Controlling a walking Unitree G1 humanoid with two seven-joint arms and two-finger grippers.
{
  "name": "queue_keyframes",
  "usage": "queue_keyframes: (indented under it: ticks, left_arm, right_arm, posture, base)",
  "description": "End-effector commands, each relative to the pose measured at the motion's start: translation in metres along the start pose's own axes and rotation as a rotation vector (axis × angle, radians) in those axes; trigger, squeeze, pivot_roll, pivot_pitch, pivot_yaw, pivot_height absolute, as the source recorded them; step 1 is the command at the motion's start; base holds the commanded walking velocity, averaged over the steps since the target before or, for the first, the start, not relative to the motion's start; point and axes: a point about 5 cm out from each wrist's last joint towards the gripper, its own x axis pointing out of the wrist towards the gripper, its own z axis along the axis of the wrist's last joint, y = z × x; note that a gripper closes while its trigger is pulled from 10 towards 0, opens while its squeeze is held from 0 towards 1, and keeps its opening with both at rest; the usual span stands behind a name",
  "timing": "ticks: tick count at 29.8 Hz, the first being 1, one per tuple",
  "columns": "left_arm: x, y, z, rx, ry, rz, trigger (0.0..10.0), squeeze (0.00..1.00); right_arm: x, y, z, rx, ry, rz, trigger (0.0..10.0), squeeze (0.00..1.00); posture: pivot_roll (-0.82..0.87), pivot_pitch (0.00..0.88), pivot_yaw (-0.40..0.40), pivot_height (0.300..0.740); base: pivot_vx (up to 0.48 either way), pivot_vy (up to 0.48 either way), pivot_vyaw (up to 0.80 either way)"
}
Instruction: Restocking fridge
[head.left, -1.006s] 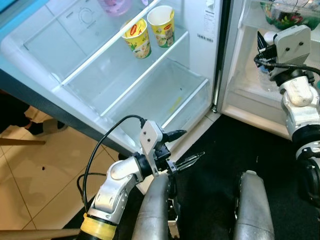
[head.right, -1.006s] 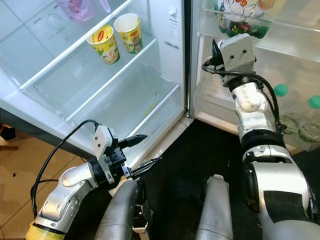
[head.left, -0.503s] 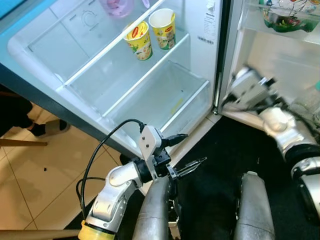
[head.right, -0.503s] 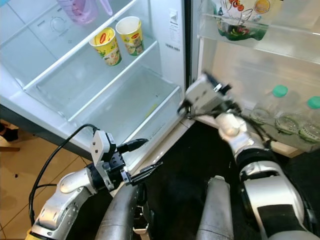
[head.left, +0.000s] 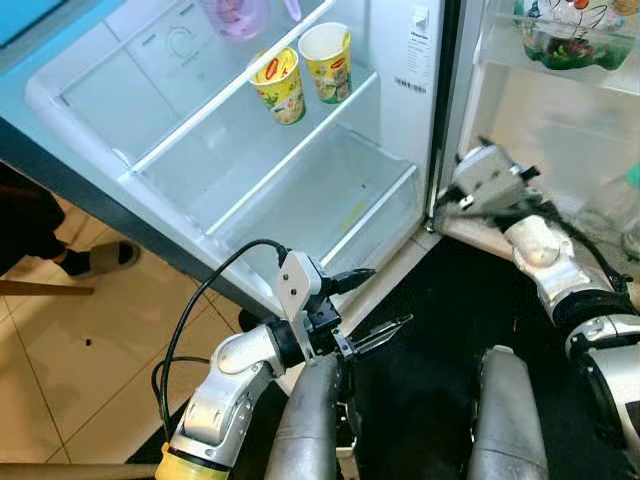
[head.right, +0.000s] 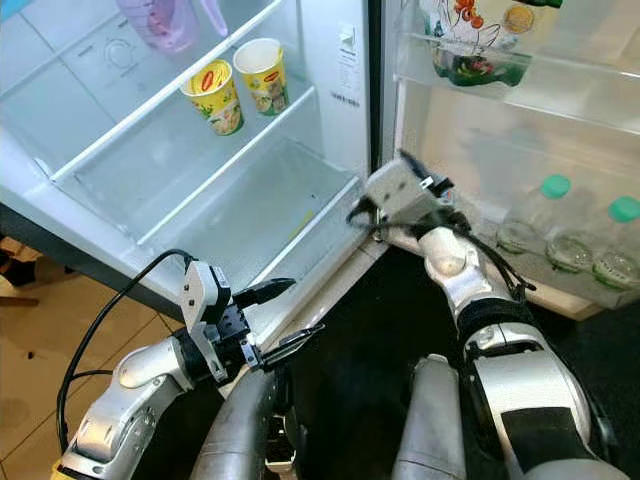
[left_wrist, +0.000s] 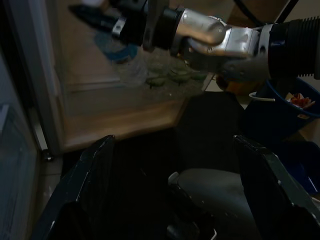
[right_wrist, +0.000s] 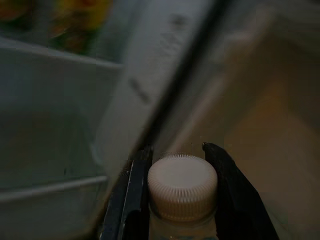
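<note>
Pinching a bottle (right_wrist: 181, 200) just under its ribbed white cap (right_wrist: 182, 186), the right pincer (right_wrist: 175, 165) has a black finger pressed on either side of the neck. From the head views the right arm reaches forward and low, its wrist near the bottom corner of the open fridge (head.left: 150, 150), close to the dark seam where the fridge body meets its open door (head.right: 560, 110).

Two yellow printed cups (head.left: 280, 85) stand side by side on a glass shelf (head.left: 200, 150) inside the fridge, near the shelf's right end. Above them, on a higher shelf, sits a pale purple container (head.left: 235, 15). Below the cups lies the clear crisper drawer (head.left: 330, 190). On the door's lower rack stand clear bottles with green caps (head.right: 555, 185), side by side near the rack's right end, and a colourful printed carton (head.right: 475, 40) sits on the rack above.

The left pincer (head.left: 375, 300) hangs low in front of the fridge's lower edge, above the dark mat (head.left: 430, 330), its fingers spread apart and holding nothing. In the left wrist view the two black fingers (left_wrist: 260, 185) stand wide, with the right arm crossing ahead of them.

Tan floor tiles (head.left: 70, 340) lie off the mat's left edge.
</note>
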Motion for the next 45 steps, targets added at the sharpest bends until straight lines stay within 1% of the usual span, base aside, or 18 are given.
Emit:
queue_keyframes:
  ticks: [1, 7, 10, 12, 13, 14, 15, 16, 25, 26, 27, 29, 30, 31, 32, 35, 36, 45]
  left_arm:
    - [-0.007, 0.001, -0.003, -0.005, 0.026, 0.012, 10.0, 0.00]
    - [-0.007, 0.003, -0.003, -0.002, 0.024, 0.019, 10.0, 0.00]
    - [-0.006, 0.003, -0.003, -0.001, 0.021, 0.021, 10.0, 0.00]
    - [-0.005, 0.003, -0.003, 0.000, 0.019, 0.021, 10.0, 0.00]
    - [-0.005, 0.004, -0.003, 0.000, 0.018, 0.021, 10.0, 0.00]
    - [-0.005, 0.004, -0.003, 0.000, 0.018, 0.021, 10.0, 0.00]
    - [-0.004, 0.005, -0.003, 0.001, 0.019, 0.021, 10.0, 0.00]
    - [-0.004, 0.005, -0.003, 0.004, 0.019, 0.021, 10.0, 0.00]
    - [-0.004, 0.009, 0.000, 0.014, 0.008, 0.035, 10.0, 0.00]
    - [-0.004, 0.010, -0.001, 0.015, 0.011, 0.035, 10.0, 0.00]
    - [-0.004, 0.010, -0.001, 0.015, 0.010, 0.037, 10.0, 0.00]
    - [-0.004, 0.011, -0.001, 0.015, 0.010, 0.038, 10.0, 0.00]
    - [-0.004, 0.011, -0.001, 0.016, 0.010, 0.038, 10.0, 0.00]
    - [-0.004, 0.011, -0.001, 0.017, 0.009, 0.038, 10.0, 0.00]
    - [-0.003, 0.011, -0.001, 0.017, 0.008, 0.038, 10.0, 0.00]
    - [-0.003, 0.013, -0.002, 0.018, 0.007, 0.039, 10.0, 0.00]
    - [-0.002, 0.014, -0.002, 0.018, 0.007, 0.038, 10.0, 0.00]
    - [0.000, 0.016, -0.006, 0.016, 0.006, 0.030, 10.0, 0.00]
  right_arm:
    - [-0.015, 0.018, -0.034, 0.097, 0.180, 0.039, 10.0, 0.00]
    - [-0.014, 0.001, -0.038, 0.137, 0.242, -0.046, 10.0, 0.00]
    - [-0.014, -0.009, -0.039, 0.092, 0.262, -0.081, 10.0, 0.00]
    - [-0.014, -0.012, -0.040, 0.086, 0.277, -0.093, 10.0, 0.15]
    - [-0.014, -0.012, -0.041, 0.084, 0.284, -0.090, 10.0, 0.57]
    - [-0.014, -0.012, -0.042, 0.089, 0.291, -0.086, 10.0, 0.57]
    - [-0.015, -0.011, -0.043, 0.081, 0.296, -0.078, 10.0, 0.90]
    - [-0.016, -0.010, -0.044, 0.071, 0.304, -0.073, 10.0, 1.00]
    - [-0.016, -0.007, -0.044, 0.137, 0.288, -0.095, 10.0, 0.98]
    - [-0.015, -0.005, -0.040, 0.184, 0.253, -0.091, 10.0, 0.74]
    - [-0.014, -0.004, -0.038, 0.209, 0.233, -0.083, 10.0, 0.58]
    - [-0.014, -0.004, -0.037, 0.224, 0.222, -0.078, 10.0, 0.58]
    - [-0.014, -0.003, -0.035, 0.236, 0.205, -0.067, 10.0, 0.27]
    - [-0.013, -0.001, -0.033, 0.256, 0.182, -0.049, 10.0, 0.04]
    - [-0.013, 0.000, -0.031, 0.270, 0.160, -0.037, 10.0, 0.00]
    - [-0.013, 0.002, -0.028, 0.317, 0.117, -0.011, 10.0, 0.00]
    - [-0.014, 0.000, -0.026, 0.368, 0.077, -0.011, 10.0, 0.00]
    - [-0.026, -0.001, -0.031, 0.440, -0.004, 0.017, 10.0, 0.00]
  posture:
    - [0.09, 0.272, 0.219, 0.600]
    - [0.09, 0.260, 0.212, 0.600]
    - [0.09, 0.255, 0.209, 0.600]
    - [0.09, 0.252, 0.208, 0.600]
    - [0.08, 0.251, 0.208, 0.600]
    - [0.08, 0.251, 0.208, 0.600]
    - [0.08, 0.249, 0.207, 0.600]
    - [0.09, 0.248, 0.206, 0.600]
    - [0.08, 0.240, 0.199, 0.600]
    - [0.08, 0.238, 0.197, 0.600]
    - [0.08, 0.235, 0.197, 0.600]
    - [0.08, 0.234, 0.196, 0.600]
    - [0.08, 0.234, 0.196, 0.600]
    - [0.08, 0.232, 0.195, 0.600]
    - [0.08, 0.228, 0.193, 0.600]
    - [0.07, 0.225, 0.191, 0.600]
    - [0.07, 0.223, 0.190, 0.600]
    - [0.04, 0.199, 0.184, 0.600]
  base:
    - [0.000, 0.000, 0.00]
    - [0.000, 0.000, 0.00]
    - [0.000, 0.000, 0.00]
    - [0.000, 0.000, 0.00]
    - [0.000, 0.000, 0.00]
    - [0.000, 0.000, 0.00]
    - [0.000, 0.000, 0.00]
    - [0.000, 0.000, 0.00]
    - [0.000, 0.000, 0.00]
    - [0.000, 0.000, 0.00]
    - [0.000, 0.000, 0.00]
    - [0.000, 0.000, 0.00]
    - [0.000, 0.000, 0.00]
    - [0.000, 0.000, 0.00]
    - [0.000, 0.000, 0.00]
    - [0.000, 0.000, 0.00]
    - [0.000, 0.000, 0.00]
    - [0.000, 0.000, 0.00]
